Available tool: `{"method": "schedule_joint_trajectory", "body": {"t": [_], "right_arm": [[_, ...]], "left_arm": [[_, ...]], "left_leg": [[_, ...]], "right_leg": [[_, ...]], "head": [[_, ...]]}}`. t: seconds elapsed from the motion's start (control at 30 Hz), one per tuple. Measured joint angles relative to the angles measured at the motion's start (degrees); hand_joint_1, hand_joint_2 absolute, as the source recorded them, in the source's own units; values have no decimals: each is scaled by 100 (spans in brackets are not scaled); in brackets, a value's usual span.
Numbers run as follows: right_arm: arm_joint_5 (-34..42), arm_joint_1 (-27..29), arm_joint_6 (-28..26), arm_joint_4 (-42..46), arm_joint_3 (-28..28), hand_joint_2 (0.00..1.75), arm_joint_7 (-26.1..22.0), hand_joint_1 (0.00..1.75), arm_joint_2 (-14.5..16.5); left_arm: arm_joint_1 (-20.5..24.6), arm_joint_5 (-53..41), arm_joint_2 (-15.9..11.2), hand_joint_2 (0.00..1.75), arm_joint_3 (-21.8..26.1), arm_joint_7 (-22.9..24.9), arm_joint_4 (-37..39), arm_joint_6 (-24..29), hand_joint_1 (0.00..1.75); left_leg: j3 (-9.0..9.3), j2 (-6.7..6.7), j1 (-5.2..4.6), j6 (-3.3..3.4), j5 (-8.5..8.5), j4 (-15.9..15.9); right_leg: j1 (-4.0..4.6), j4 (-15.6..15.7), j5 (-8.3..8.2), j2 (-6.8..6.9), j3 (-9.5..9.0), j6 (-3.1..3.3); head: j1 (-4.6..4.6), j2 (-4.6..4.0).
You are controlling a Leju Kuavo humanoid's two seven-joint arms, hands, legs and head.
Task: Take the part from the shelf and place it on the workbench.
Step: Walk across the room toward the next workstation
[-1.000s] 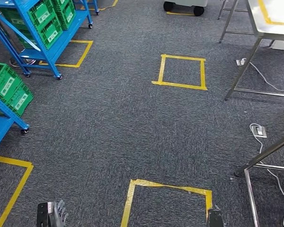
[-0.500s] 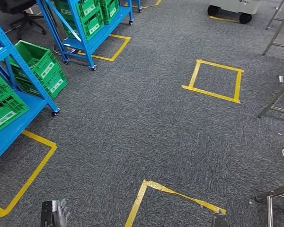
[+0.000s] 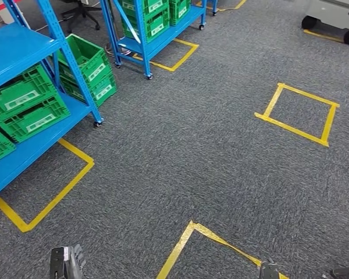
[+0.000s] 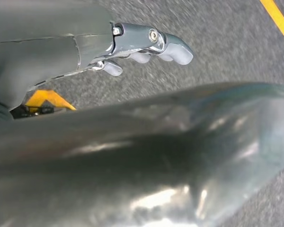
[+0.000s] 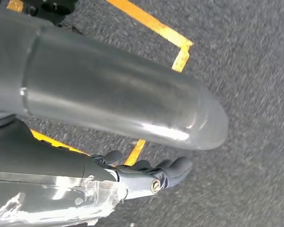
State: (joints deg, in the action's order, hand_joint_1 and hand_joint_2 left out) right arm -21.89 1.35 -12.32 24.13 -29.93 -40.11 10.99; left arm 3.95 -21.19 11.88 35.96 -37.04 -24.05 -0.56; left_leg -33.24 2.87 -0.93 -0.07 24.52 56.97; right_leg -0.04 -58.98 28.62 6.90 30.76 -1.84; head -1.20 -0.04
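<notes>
The part cannot be made out; green crates (image 3: 25,104) sit on the blue shelf (image 3: 14,49) at left. Both hands hang over grey carpet (image 3: 186,151) holding nothing, left hand (image 4: 147,45) and right hand (image 5: 151,175) with fingers loosely extended.

No writing could be read. White labels (image 3: 22,100) sat on the green crates (image 3: 30,110) of the blue shelf (image 3: 14,46), their print too small to make out
</notes>
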Motion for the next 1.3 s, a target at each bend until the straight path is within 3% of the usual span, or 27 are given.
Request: {"method": "schedule_joint_trajectory", "body": {"t": [0.07, 0.13, 0.2, 0.23, 0.27, 0.3, 0.33, 0.4, 0.47, 0.53, 0.6, 0.67, 0.7, 0.73, 0.77, 0.8, 0.83, 0.9, 0.97, 1.0, 1.07, 1.13, 1.2, 1.27, 1.3], "right_arm": [[-90, -36, -6, 14, -43, 0, -1, 0, 20], [-170, -48, -12, 22, -84, 0, -2, 0, 31], [-256, -34, -13, 22, -146, 0, -2, 0, 44], [-299, -26, -12, 22, -183, 0, -1, 0, 48], [-331, -23, -12, 22, -218, 0, -1, 0, 52], [-350, -25, -12, 22, -245, 0, 0, 0, 54], [-361, -30, -12, 23, -266, 0, 0, 0, 55], [-374, -39, -12, 25, -301, 0, -1, 0, 62], [-417, -43, -15, 27, -343, 0, 1, 0, 78], [-480, -45, -21, 29, -376, 0, 1, 0, 95], [-525, -49, -26, 43, -399, 0, -1, 0, 116], [-567, -40, -18, 63, -430, 0, -1, 0, 136], [-590, -30, -5, 70, -452, 0, -1, 0, 142], [-616, -22, 13, 78, -476, 0, -1, 0, 144], [-641, -17, 36, 90, -498, 0, 0, 0, 145], [-665, -19, 51, 105, -514, 0, 0, 0, 149], [-690, -25, 61, 121, -525, 0, 0, 0, 156], [-747, -36, 57, 150, -539, 0, -1, 0, 175], [-797, -42, 48, 163, -562, 0, -1, 0, 189], [-813, -48, 45, 164, -578, 0, -1, 0, 196], [-838, -75, 33, 172, -605, 0, -2, 0, 206], [-864, -100, 20, 182, -626, 0, -3, 0, 212], [-875, -89, 20, 186, -656, 0, -3, 0, 214], [-880, -61, 23, 186, -683, 0, -1, 0, 214], [-884, -53, 23, 186, -691, 0, 0, 0, 214]], "left_arm": [[-39, -14, -9, 0, 8, -14, -16, 4, 0], [-39, -27, -11, 0, 19, -21, -33, 3, 0], [-28, -55, -9, 0, 35, -21, -47, -6, 0], [-31, -69, -8, 0, 45, -21, -51, -11, 0], [-40, -80, -7, 0, 57, -21, -54, -14, 0], [-49, -84, -7, 0, 67, -21, -54, -14, 0], [-54, -86, -5, 0, 74, -21, -54, -14, 0], [-50, -87, -3, 0, 83, -21, -59, -15, 0], [-45, -88, -5, 0, 96, -21, -69, -28, 0], [-63, -93, -18, 0, 114, -21, -75, -47, 0], [-84, -99, -33, 0, 128, -21, -79, -75, 0], [-64, -114, -36, 0, 132, -21, -83, -114, 0], [-50, -126, -33, 0, 131, -21, -84, -129, 0], [-47, -137, -31, 0, 132, -21, -84, -139, 0], [-55, -146, -30, 0, 133, -21, -85, -145, 0], [-66, -148, -30, 0, 136, -21, -86, -149, 0], [-77, -149, -32, 0, 140, -22, -92, -151, 0], [-76, -155, -36, 0, 145, -31, -112, -154, 0], [-50, -174, -34, 0, 151, -40, -132, -154, 0], [-47, -184, -33, 0, 157, -42, -138, -152, 0], [-73, -195, -33, 0, 181, -43, -144, -146, 0], [-89, -191, -36, 0, 211, -47, -150, -140, 0], [-80, -187, -29, 0, 228, -52, -156, -144, 0], [-87, -187, -22, 0, 239, -55, -157, -154, 0], [-96, -187, -22, 0, 245, -56, -157, -156, 0]], "left_leg": [[25, -119, 37, 55, -26, -43], [35, -215, 65, 92, -40, -59], [25, -346, 70, 111, -41, -58], [23, -426, 70, 115, -41, -57], [23, -509, 71, 113, -43, -54], [27, -593, 74, 108, -46, -51], [32, -677, 80, 99, -48, -45], [24, -834, 88, 53, -49, -20], [-26, -961, 94, -20, -72, -2], [-75, -1063, 112, -91, -111, -14], [-141, -886, 103, -152, -37, 85], [-405, -526, 87, -203, 274, 633], [-606, -418, 91, -221, 460, 1043], [-788, -370, 96, -231, 597, 1415], [-887, -355, 98, -232, 628, 1622], [-879, -349, 98, -224, 549, 1612], [-750, -326, 92, -206, 377, 1370], [-321, -85, 40, -136, 28, 569], [-67, 131, -16, -53, -81, 67], [-51, 137, -36, -23, -61, 2], [-48, -8, -20, 39, -76, -40], [-23, -141, 24, 102, -106, -82], [-19, -286, 52, 144, -119, -89], [-17, -459, 58, 156, -119, -86], [-14, -550, 63, 153, -119, -82]], "right_leg": [[-10, -112, 104, -188, 33, -61], [-22, -496, 325, -498, 198, -100], [-27, -1180, 614, -628, 533, -118], [-28, -1478, 702, -658, 692, -124], [-29, -1591, 680, -670, 768, -125], [-33, -1475, 544, -682, 732, -122], [-42, -1152, 329, -720, 592, -117], [-84, -385, 7, -958, 239, -108], [-100, -41, -53, -1126, 65, -68], [-87, -28, -66, -1048, 50, 6], [-91, -7, -93, -933, 47, 77], [-82, 10, -100, -775, 41, 130], [-72, 11, -94, -683, 42, 150], [-63, 11, -88, -589, 42, 160], [-57, 11, -81, -504, 40, 166], [-52, 11, -74, -426, 34, 170], [-47, 11, -65, -354, 21, 168], [-24, 7, -33, -220, -13, 146], [11, 8, 5, -96, -32, 102], [25, 18, 19, -31, -47, 79], [29, 31, 49, 31, -91, 25], [13, -219, 226, -229, -1, -34], [-15, -925, 576, -569, 330, -75], [-29, -1551, 762, -666, 668, -101], [-37, -1577, 686, -676, 715, -111]], "head": [[17, 0], [47, 0], [67, 0], [72, 0], [74, 0], [73, 0], [73, 0], [73, 0], [68, 0], [64, 0], [44, 0], [10, 0], [-4, 0], [-4, 0], [-5, 0], [-6, 0], [-6, 0], [-8, 0], [-6, 0], [-3, 0], [5, 0], [34, 0], [79, 0], [98, 0], [103, 0]]}}
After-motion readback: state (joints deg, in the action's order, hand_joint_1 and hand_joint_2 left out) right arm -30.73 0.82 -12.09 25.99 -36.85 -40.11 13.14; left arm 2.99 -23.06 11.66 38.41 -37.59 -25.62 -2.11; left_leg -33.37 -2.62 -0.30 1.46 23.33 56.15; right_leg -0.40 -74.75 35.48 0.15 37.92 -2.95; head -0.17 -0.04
